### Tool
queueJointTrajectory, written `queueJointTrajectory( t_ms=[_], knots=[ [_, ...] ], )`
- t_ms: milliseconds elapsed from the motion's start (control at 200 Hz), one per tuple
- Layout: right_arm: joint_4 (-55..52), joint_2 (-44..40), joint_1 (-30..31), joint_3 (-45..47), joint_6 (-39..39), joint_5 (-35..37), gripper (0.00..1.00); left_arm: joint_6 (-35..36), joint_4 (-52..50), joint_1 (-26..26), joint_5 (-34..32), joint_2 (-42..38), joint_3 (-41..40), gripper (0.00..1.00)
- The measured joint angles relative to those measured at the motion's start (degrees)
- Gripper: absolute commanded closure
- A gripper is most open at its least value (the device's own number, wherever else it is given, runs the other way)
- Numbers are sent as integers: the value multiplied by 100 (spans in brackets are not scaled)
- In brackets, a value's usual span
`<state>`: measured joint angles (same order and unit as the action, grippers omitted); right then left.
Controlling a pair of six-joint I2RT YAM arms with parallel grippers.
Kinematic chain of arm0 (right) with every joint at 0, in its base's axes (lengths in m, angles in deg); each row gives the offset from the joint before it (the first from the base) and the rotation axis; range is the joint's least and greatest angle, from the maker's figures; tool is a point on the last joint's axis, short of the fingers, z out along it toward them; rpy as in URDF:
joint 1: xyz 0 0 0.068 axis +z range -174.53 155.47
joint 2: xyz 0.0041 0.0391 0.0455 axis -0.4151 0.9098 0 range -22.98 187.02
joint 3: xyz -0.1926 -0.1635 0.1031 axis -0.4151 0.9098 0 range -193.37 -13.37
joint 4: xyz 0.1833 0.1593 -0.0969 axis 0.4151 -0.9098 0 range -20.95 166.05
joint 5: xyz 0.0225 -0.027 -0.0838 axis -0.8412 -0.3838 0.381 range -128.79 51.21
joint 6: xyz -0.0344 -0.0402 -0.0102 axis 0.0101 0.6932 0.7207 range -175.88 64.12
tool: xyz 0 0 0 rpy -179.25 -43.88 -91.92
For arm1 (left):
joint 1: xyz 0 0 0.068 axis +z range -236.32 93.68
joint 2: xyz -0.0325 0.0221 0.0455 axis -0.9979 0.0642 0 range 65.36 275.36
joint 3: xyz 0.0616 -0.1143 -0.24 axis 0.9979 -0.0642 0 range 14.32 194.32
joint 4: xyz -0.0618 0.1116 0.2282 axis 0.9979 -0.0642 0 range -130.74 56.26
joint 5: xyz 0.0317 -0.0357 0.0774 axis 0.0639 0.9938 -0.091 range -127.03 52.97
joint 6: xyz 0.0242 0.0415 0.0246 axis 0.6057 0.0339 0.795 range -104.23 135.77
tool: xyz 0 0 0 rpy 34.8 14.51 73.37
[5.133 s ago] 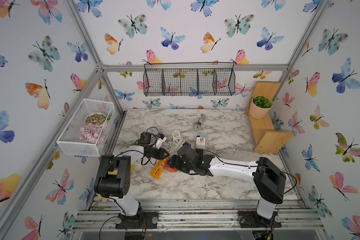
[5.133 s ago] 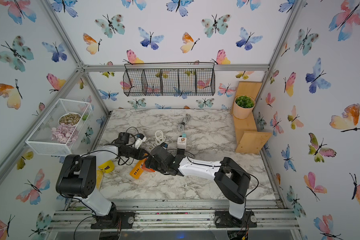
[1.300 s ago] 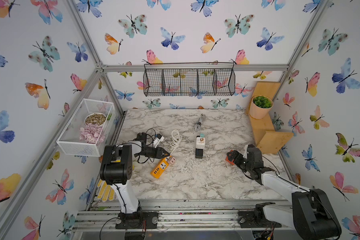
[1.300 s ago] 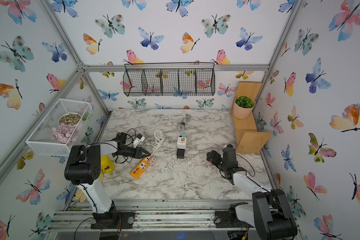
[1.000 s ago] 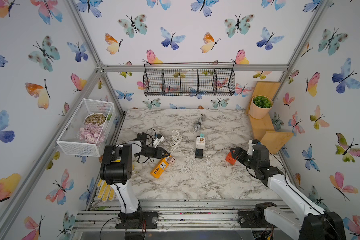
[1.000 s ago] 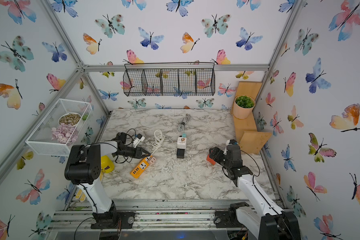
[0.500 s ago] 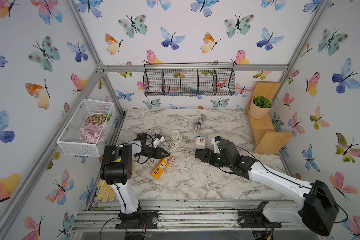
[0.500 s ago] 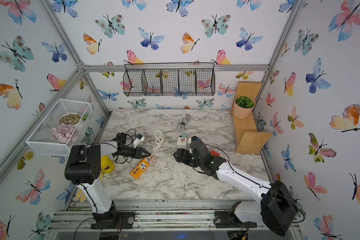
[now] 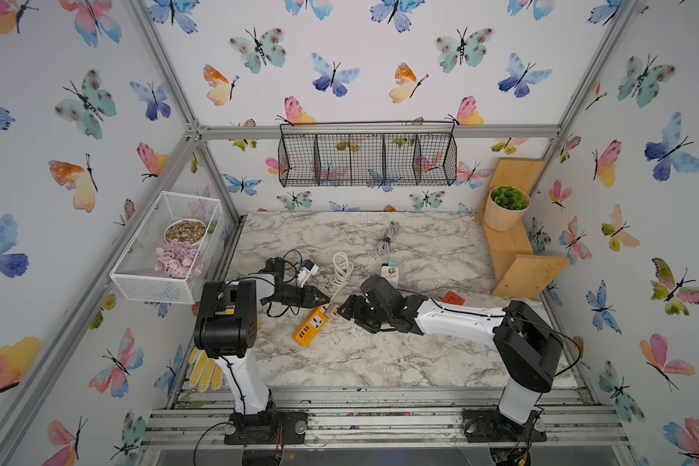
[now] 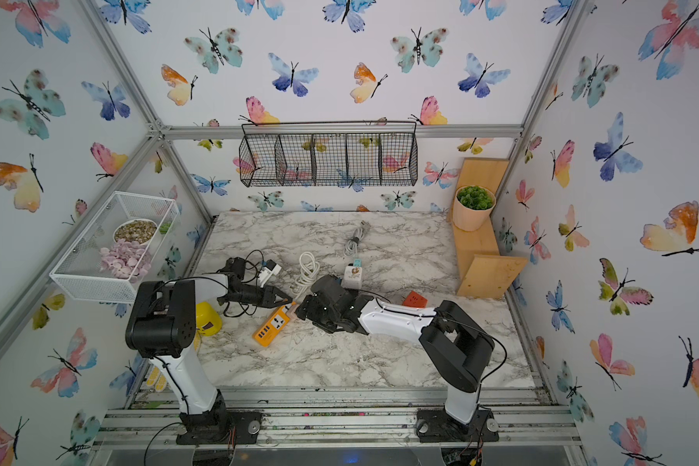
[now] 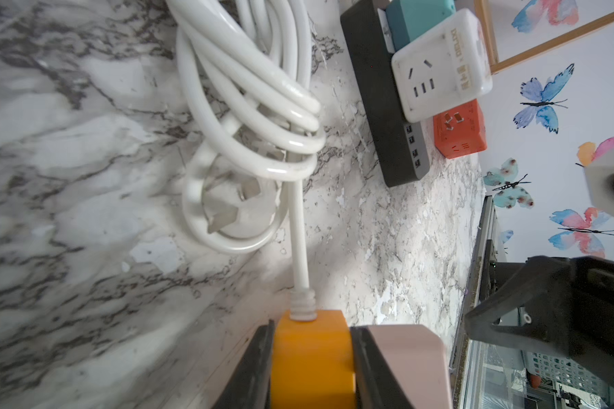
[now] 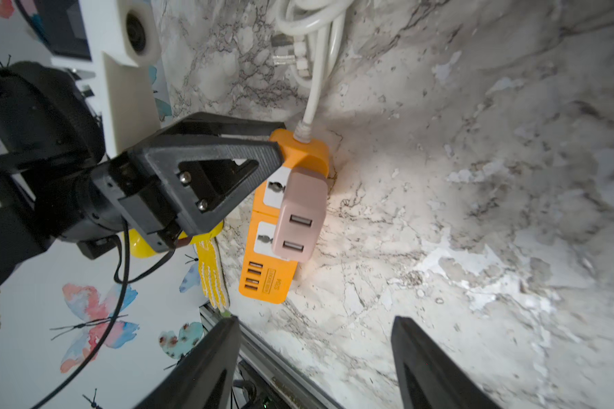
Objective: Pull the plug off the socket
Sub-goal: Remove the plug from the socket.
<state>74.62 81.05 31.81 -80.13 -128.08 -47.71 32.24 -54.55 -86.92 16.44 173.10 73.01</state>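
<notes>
Pink two-port USB charger plug (image 12: 300, 212) sits seated in the orange plastic power strip (image 12: 269, 279), on the socket nearest the strip's cord end, and that strip lies at a slant on the near-left part of the grey-veined marble tabletop (image 9: 380, 363). In both top views the plug (image 9: 331, 310) is right between the two arms. The left gripper (image 12: 280, 140) reaches in from the left and has its black fingers (image 11: 259, 354) pinched on the cord end of the orange strip, one on each side, pinning it to the table. On the other side, the right gripper (image 12: 314, 329) comes in low from the right with its jaws spread wide and nothing in them; the wrist view shows the plug straight ahead of the gap, with bare marble between. From above, its tip is just beside the plug, and I can't tell if it touches. The strip's white cable runs away to a loose white coil (image 9: 341, 274) lying just beyond, farther back on the table.
</notes>
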Motion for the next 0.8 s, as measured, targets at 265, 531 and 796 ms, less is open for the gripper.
queueJointTrajectory(
  t_ms=[265, 531, 796],
  knots=[
    [87, 503, 0, -387, -243, 4, 32, 0, 0, 2, 2, 0, -2, 100],
    [177, 1001, 0, -728, -358, 0, 35, -2, 4, 2, 2, 0, -4, 100],
    [236, 1189, 2, -841, -393, 2, 40, -2, 4, 2, 2, 0, -4, 100]
  ],
)
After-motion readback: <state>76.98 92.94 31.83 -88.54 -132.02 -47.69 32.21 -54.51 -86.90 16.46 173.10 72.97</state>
